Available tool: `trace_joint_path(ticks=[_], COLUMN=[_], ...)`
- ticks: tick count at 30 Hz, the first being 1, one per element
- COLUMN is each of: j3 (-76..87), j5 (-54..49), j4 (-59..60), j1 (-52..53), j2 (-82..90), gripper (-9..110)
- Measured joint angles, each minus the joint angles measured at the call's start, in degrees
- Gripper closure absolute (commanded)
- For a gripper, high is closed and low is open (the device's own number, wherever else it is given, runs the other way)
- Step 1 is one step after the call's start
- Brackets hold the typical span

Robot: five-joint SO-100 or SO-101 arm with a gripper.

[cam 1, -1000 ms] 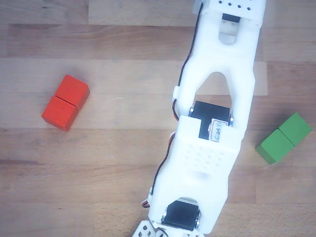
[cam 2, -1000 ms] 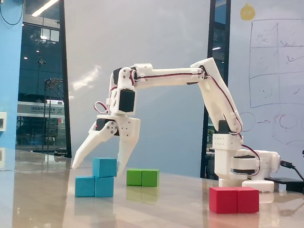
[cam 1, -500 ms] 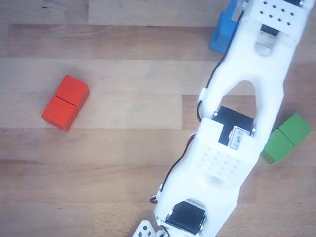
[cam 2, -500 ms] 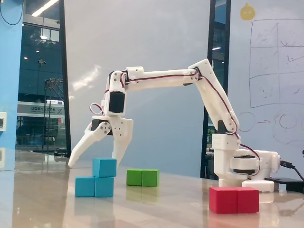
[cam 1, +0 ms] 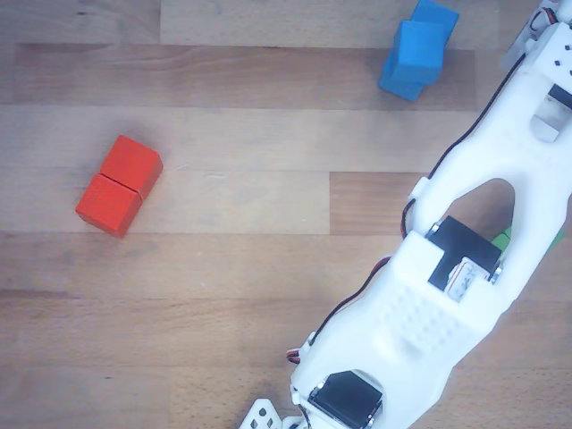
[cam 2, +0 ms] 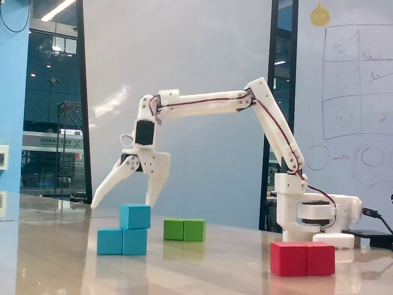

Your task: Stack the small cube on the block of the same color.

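Observation:
The small cube (cam 2: 135,216) rests on the right half of the light-blue block of the same color (cam 2: 110,241) in the fixed view. Seen from above in the other view, the small cube (cam 1: 420,49) covers the middle of the block (cam 1: 393,83), whose ends stick out. My gripper (cam 2: 123,203) hangs open just above and behind the stack, holding nothing, with its fingers spread to either side of the cube's top. In the other view the white arm (cam 1: 447,304) crosses the right side and the fingertips are out of frame.
A red oblong block (cam 1: 119,185) lies at the left in the other view and at the front right (cam 2: 303,258) in the fixed view. The green oblong block (cam 2: 184,229) sits behind the stack. The arm's base (cam 2: 313,215) stands at the right.
The arm has swung right in the other view, uncovering the blue stack and covering the green block. The open gripper has drifted left and risen slightly in the fixed view. The cube stays put.

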Motion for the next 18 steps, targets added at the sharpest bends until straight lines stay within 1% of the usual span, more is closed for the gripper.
trace_joint_path(ticks=[6, 9, 13, 18], j3=[9.32, 15.64, 26.10, 41.66], j5=[0.00, 0.00, 0.88, 5.01], j4=[0.00, -1.14, -5.10, -11.51], j1=[-5.63, -9.40, -13.71, -16.79], j2=[12.22, 20.04, 31.20, 45.97], gripper=[91, 99, 98, 96])
